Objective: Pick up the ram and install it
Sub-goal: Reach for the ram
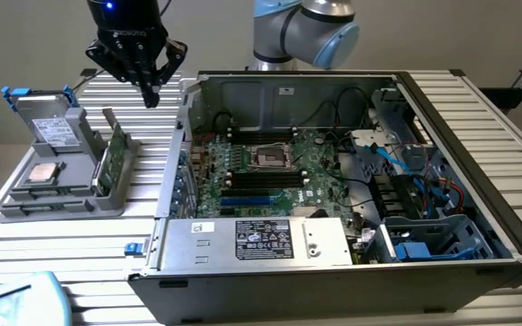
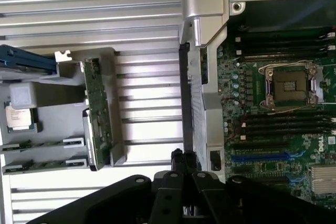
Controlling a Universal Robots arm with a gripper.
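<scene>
In the grey holder [image 1: 57,205], thin green ram [image 1: 109,159]

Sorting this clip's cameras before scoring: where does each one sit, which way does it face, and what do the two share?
Exterior view: off the arm, high up, looking down aslant on the open case and holder; the arm and shut claw show.
Wrist view: on the wrist, looking down past the claw onto the holder and the case's edge.
Shared: ram, holder, socket, claw.
</scene>
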